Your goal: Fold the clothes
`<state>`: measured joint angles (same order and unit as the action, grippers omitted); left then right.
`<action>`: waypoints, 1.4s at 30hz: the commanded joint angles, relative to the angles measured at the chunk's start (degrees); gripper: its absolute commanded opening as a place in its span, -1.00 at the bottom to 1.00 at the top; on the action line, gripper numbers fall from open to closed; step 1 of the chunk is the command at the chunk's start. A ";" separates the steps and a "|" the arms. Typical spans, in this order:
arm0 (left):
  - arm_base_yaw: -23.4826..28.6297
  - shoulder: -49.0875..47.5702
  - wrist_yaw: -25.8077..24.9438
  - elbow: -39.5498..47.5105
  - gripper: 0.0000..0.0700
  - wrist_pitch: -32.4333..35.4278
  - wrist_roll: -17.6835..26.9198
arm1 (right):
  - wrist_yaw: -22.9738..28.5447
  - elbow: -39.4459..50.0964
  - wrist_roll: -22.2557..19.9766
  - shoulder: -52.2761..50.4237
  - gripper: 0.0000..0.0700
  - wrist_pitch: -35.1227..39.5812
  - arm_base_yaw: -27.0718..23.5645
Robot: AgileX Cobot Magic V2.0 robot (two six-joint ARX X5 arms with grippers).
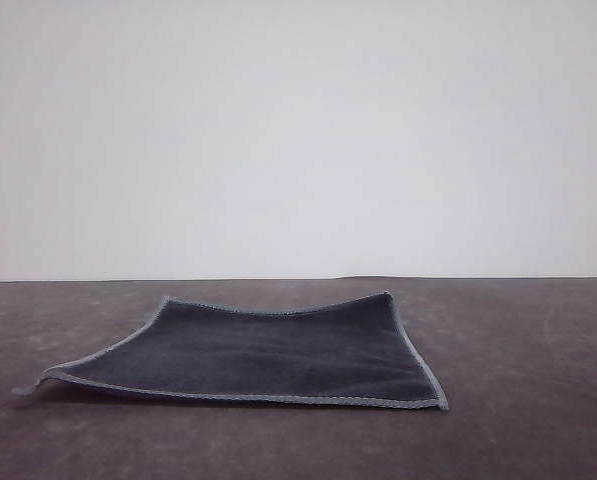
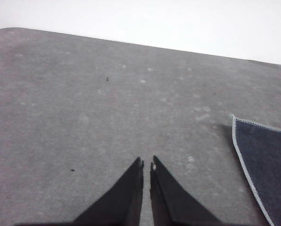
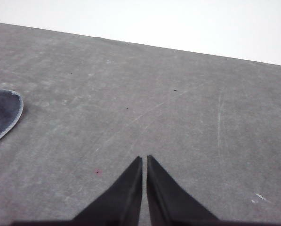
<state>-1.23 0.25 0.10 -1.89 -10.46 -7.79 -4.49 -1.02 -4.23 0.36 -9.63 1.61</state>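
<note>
One cloth (image 1: 268, 350), apparently unfolded; two hands (image 2: 146, 163) (image 3: 144, 159) closed, empty.

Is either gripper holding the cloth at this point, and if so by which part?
Nothing is held. The left gripper and right gripper are both shut over the bare table, apart from the cloth, which lies spread out, dark face up.

The cloth (image 1: 268, 355) lies spread open on the table, one square layer, dark charcoal face up, with light grey stitched edging all round. Its near left corner lifts slightly off the surface; the rest lies nearly flat, unfolded.
</note>
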 commanded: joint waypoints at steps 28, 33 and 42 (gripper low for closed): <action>0.04 3.87 0.00 -12.18 -0.96 8.86 -7.42 | -0.32 -7.15 17.34 2.79 -0.98 3.11 0.20; 0.04 17.25 -0.77 -23.22 -0.96 4.48 -7.41 | -2.84 -18.56 17.75 14.91 -0.98 -0.08 0.20; 0.04 48.49 -12.47 -39.20 -0.96 -0.33 -4.13 | -16.07 -36.75 17.11 44.81 -0.98 -2.05 0.22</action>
<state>-1.23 44.76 -10.78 -39.88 -10.41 -13.35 -19.58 -36.68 12.49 41.67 -11.61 1.61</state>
